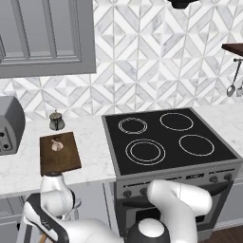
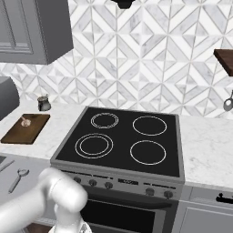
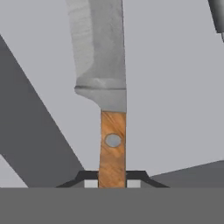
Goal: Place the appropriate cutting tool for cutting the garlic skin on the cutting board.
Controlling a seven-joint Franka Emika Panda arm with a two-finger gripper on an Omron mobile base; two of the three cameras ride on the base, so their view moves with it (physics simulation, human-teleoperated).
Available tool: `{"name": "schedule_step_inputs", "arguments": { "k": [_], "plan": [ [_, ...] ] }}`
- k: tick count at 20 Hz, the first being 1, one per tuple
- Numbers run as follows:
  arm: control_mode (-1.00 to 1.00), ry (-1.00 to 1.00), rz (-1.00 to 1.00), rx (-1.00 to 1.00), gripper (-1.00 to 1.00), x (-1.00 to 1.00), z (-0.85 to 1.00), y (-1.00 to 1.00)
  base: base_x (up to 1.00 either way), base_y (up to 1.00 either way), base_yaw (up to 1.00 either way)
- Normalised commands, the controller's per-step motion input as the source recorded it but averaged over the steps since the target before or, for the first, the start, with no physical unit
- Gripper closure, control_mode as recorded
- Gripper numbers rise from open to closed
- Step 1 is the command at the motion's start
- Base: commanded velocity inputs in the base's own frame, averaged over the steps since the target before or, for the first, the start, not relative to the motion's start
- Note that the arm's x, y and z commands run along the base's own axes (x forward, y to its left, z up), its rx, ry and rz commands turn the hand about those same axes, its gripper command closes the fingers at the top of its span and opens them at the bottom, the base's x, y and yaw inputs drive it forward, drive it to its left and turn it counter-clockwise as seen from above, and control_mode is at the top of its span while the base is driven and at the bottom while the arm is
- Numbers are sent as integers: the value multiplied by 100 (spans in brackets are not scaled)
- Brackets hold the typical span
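A: Holding the knife [image 3: 113, 131] by its wooden handle, your tool [image 3: 112, 183] pinches it on both sides, blade pointing away.

B: So you're mid-carry. Next, bring it over the cutting board [image 1: 59, 153], beside the garlic [image 1: 56, 145], on the tabletop [image 1: 92, 142].

There is one dark brown wooden cutting board [image 1: 59, 153] on the white counter [image 1: 90, 142]. One small pale garlic bulb [image 1: 56, 144] lies on it. There is one knife with a grey blade and orange-brown wooden handle [image 3: 112, 148]. The black stove [image 1: 166, 140] has four round rings. There is one grey toaster [image 1: 10, 124], one small dark jar [image 1: 56, 121], and one silver spoon [image 2: 18, 178].
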Motion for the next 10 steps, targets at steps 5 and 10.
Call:
{"name": "schedule_step_inputs", "arguments": {
  "k": [5,10],
  "plan": [
    [-100,0,-35,0,100,-38,53,0,0,0,0],
    [-100,0,-28,0,100,-29,81,-2,0,0,0]
  ]
}}
